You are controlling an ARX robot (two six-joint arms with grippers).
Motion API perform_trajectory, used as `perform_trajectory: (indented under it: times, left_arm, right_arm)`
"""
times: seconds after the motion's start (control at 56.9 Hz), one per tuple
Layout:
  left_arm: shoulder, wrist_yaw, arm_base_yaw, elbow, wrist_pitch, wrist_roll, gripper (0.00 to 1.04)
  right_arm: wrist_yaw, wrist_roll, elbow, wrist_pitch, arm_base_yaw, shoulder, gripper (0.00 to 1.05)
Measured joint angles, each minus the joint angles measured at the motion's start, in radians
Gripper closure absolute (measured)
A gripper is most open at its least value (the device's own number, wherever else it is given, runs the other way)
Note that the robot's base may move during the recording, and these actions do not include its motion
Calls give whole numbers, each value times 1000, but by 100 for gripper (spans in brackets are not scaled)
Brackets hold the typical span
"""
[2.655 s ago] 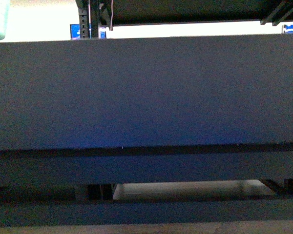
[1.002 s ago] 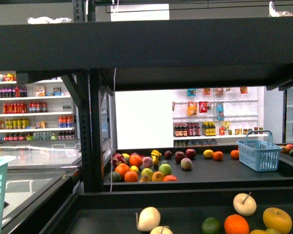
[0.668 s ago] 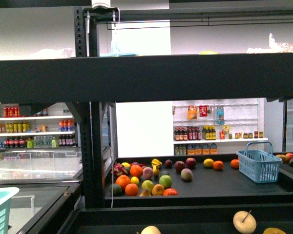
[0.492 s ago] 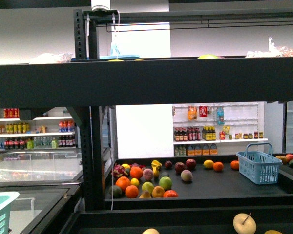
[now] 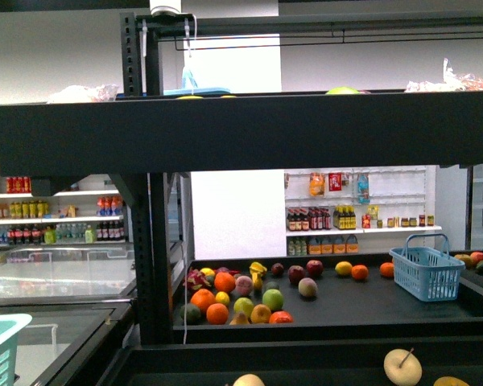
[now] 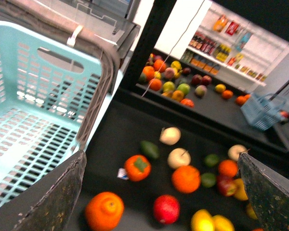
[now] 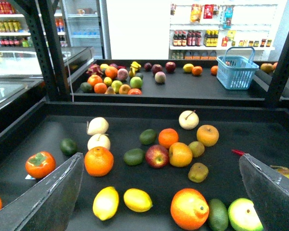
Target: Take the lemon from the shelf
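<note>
Two lemons [image 7: 137, 199] [image 7: 106, 203] lie side by side on the dark lower tray of the black shelf [image 7: 279, 139], near its front. My right gripper [image 7: 160, 158] hovers above this tray, open and empty, with the lemons below and between its fingers [image 7: 48, 197]. My left gripper [image 6: 161, 155] is open and empty above the same tray further left. Yellow fruits that may be the same lemons [image 6: 202, 222] show blurred at the edge of its view. In the front view neither gripper shows, and the shelf's upper tray edge [image 5: 241, 129] crosses the picture.
Oranges [image 7: 98, 160] [image 7: 189, 208], a red apple [image 7: 157, 156], avocados, pale round fruits [image 7: 189, 119] and a persimmon [image 7: 40, 163] surround the lemons. A light teal basket [image 6: 33, 106] stands left of the tray. A blue basket [image 7: 236, 70] and more fruit sit on a farther tray.
The front view has risen: from a blank dark panel to the shelf, with the upper tray edge sinking in the picture. Over the last half second it barely shifts.
</note>
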Motion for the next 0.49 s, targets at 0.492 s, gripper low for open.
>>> perform_trajectory:
  times: [0.492]
  left_arm:
    - [655, 448, 418, 298, 199, -505, 8]
  right_arm:
    - [0, 0, 0, 0, 0, 0, 7]
